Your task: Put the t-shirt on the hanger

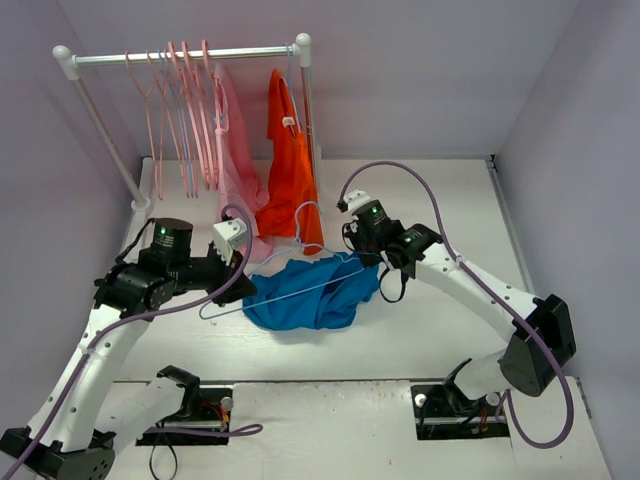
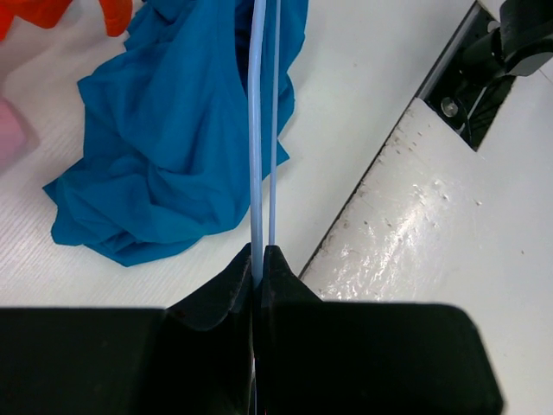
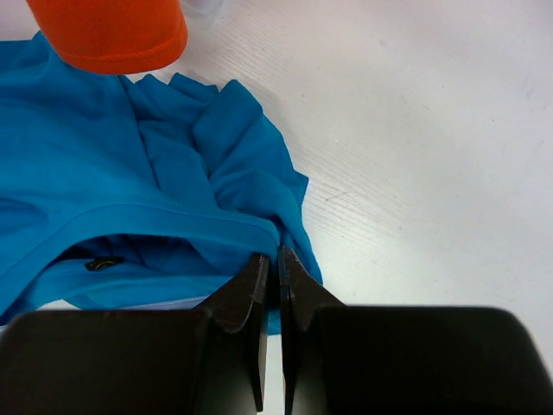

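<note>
The bright blue t-shirt [image 1: 315, 292] lies bunched on the white table between the two arms. It also shows in the left wrist view [image 2: 173, 138] and the right wrist view [image 3: 130, 207]. The pale blue hanger [image 1: 285, 280] lies across the shirt, its hook [image 1: 305, 215] pointing to the back. My left gripper [image 1: 243, 290] is shut on the hanger's left corner; in the left wrist view [image 2: 259, 259] the hanger's thin bars [image 2: 257, 130] run straight out from it. My right gripper [image 1: 368, 260] is shut on the t-shirt's edge at the neck opening, seen in the right wrist view [image 3: 277, 259].
A white rack [image 1: 185, 55] stands at the back left with several pink hangers [image 1: 180, 120], a pale pink garment [image 1: 235, 160] and an orange garment [image 1: 292, 170]. The orange hem [image 3: 112, 35] hangs just behind the t-shirt. Purple walls close both sides.
</note>
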Controlling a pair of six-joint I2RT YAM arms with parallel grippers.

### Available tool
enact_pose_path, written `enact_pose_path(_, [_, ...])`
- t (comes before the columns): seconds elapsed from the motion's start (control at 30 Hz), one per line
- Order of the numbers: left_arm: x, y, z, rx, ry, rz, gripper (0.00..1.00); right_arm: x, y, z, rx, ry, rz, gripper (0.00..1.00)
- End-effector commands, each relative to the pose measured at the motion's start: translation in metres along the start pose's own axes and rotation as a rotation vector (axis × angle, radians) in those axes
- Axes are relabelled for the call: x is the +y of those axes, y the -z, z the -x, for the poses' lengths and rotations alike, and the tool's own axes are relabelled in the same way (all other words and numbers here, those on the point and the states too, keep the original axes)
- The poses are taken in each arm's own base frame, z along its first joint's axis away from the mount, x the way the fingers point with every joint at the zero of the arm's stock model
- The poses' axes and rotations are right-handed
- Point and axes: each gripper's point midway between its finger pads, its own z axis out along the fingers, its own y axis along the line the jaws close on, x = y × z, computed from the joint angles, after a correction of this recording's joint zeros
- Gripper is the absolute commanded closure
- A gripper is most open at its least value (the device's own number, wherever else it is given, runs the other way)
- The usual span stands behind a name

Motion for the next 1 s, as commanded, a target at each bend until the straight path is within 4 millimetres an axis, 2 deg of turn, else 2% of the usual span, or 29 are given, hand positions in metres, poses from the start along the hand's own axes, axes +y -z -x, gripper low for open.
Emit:
enact_pose_path(0.0, [0.006,0.005,0.026,-0.088,-0.11,0.046,1.0,-0.005,0.016,0.028,-0.092,-0.008,0.001,1.0])
enact_pose_path(0.17, [0.005,0.016,0.029,-0.119,-0.136,0.089,1.0,-0.011,0.015,0.024,-0.086,-0.013,-0.014,1.0])
enact_pose_path(0.37, [0.014,0.017,0.018,-0.081,-0.138,0.138,1.0,-0.013,0.017,0.024,-0.088,-0.02,-0.015,1.0])
enact_pose_path(0.67, [0.005,0.004,0.016,-0.051,-0.126,0.035,1.0,-0.01,0.02,0.03,-0.106,-0.022,0.005,1.0])
enact_pose_path(0.77, [0.007,0.0,0.015,-0.036,-0.127,0.041,1.0,-0.009,0.024,0.035,-0.122,0.002,0.02,1.0])
enact_pose_path(0.97, [0.002,-0.011,0.033,-0.104,-0.155,-0.017,1.0,-0.003,0.04,0.057,-0.184,0.002,0.066,1.0])
